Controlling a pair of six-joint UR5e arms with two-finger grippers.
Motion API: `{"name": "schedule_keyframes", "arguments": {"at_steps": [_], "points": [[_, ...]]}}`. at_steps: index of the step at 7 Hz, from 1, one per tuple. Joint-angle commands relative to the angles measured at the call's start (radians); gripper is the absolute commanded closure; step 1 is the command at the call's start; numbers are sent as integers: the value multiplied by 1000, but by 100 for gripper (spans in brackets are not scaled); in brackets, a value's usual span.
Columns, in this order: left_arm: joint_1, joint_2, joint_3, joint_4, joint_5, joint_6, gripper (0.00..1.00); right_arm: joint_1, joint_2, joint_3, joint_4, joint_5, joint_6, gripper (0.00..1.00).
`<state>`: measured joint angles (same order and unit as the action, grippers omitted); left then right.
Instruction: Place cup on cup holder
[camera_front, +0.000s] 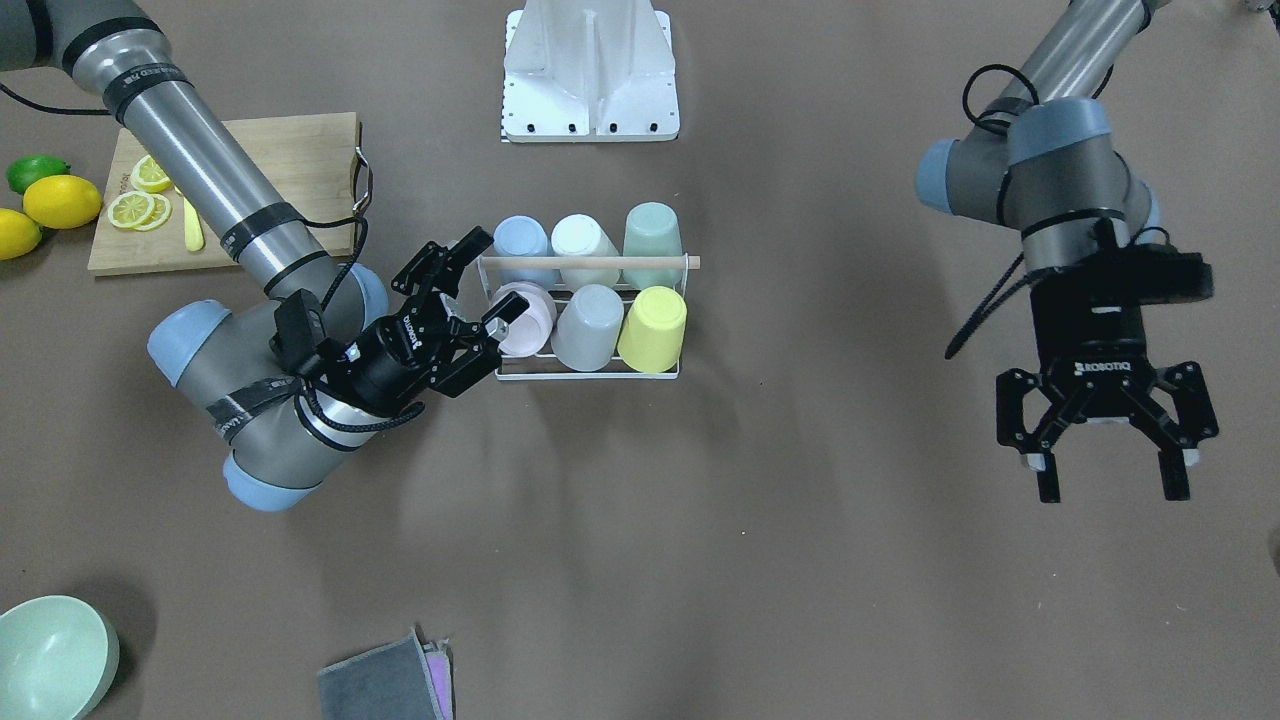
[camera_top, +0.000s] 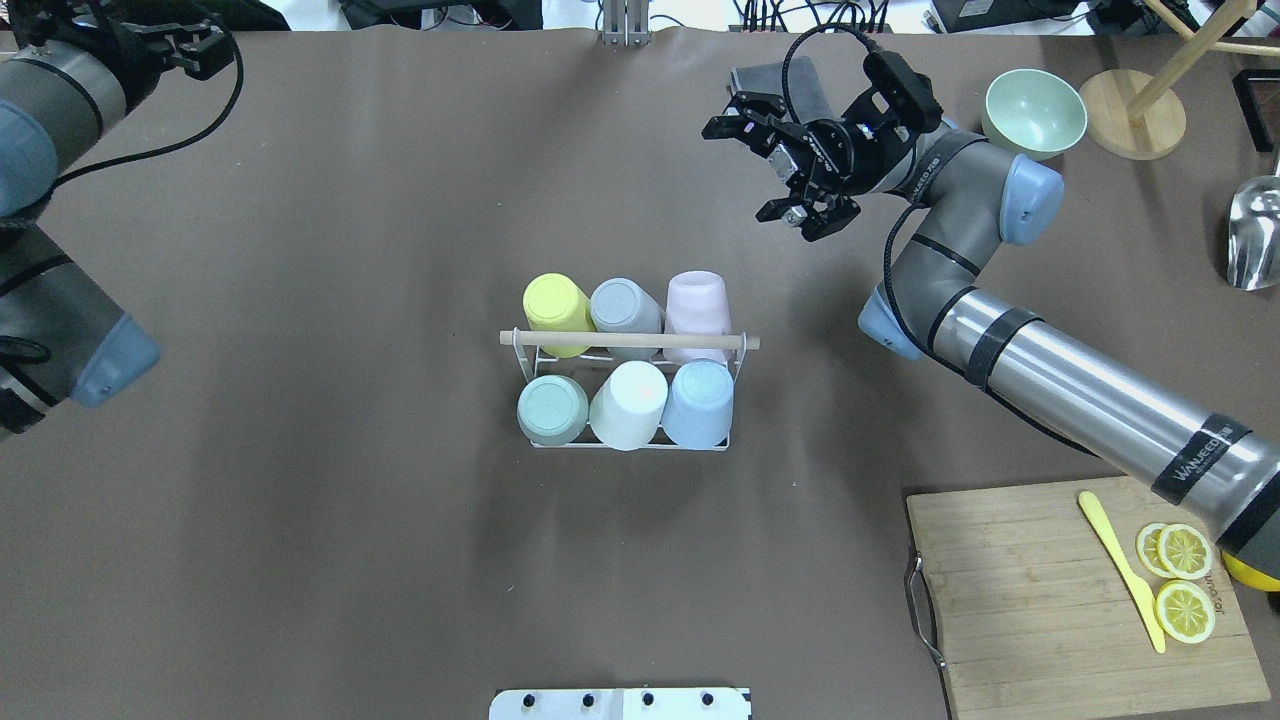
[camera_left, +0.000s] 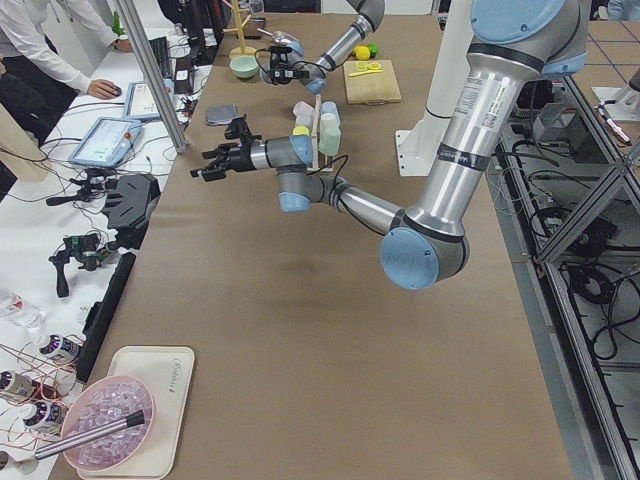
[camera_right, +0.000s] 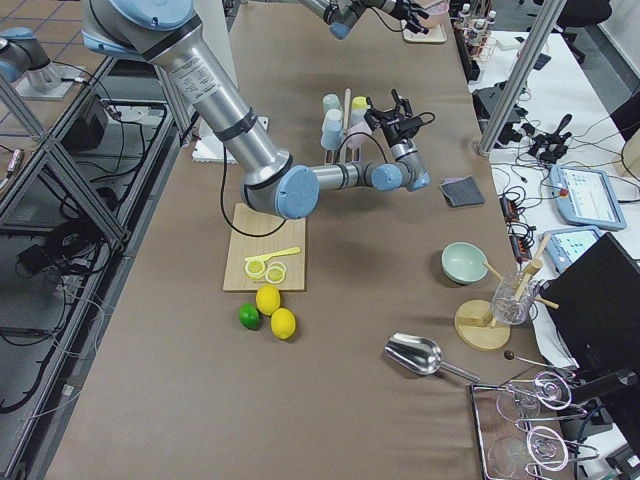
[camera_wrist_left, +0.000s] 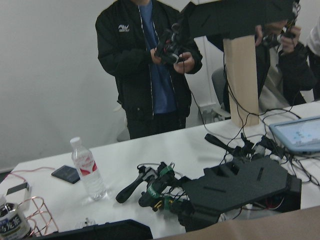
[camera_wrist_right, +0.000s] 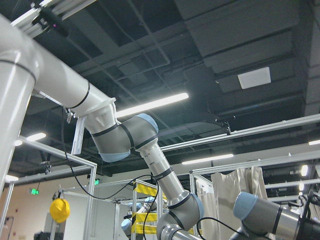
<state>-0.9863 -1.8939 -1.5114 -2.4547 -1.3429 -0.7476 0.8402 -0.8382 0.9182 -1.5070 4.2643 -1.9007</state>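
Note:
The cup holder (camera_front: 590, 263), a white wire rack with a wooden rod handle, stands mid-table and also shows in the overhead view (camera_top: 630, 341). Several pastel cups sit upside down on its prongs, among them a pink cup (camera_front: 527, 318) at the end of the operator-side row (camera_top: 697, 303). My right gripper (camera_front: 492, 275) is open and empty. It hovers raised above the table beside the rack's pink-cup end (camera_top: 748, 168), holding nothing. My left gripper (camera_front: 1110, 487) is open and empty, well away from the rack. Both wrist views show only the room.
A wooden cutting board (camera_front: 290, 160) with lemon slices and a yellow knife lies on my right side (camera_top: 1040, 600), with lemons and a lime (camera_front: 60, 200) beside it. A green bowl (camera_top: 1035, 108), a grey cloth (camera_front: 385, 685) and a metal scoop (camera_top: 1255, 235) lie at the edges.

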Motion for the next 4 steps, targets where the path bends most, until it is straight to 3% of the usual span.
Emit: {"name": "schedule_keyframes", "arguments": {"at_steps": [1, 3, 4], "points": [[-89, 10, -1, 310, -234, 4, 2, 86, -36, 2, -76, 23, 455, 1], [-167, 48, 11, 371, -478, 14, 3, 154, -36, 40, -203, 12, 871, 3], [-208, 93, 16, 396, -604, 102, 3, 160, -59, 115, -331, 5, 1035, 3]]}}
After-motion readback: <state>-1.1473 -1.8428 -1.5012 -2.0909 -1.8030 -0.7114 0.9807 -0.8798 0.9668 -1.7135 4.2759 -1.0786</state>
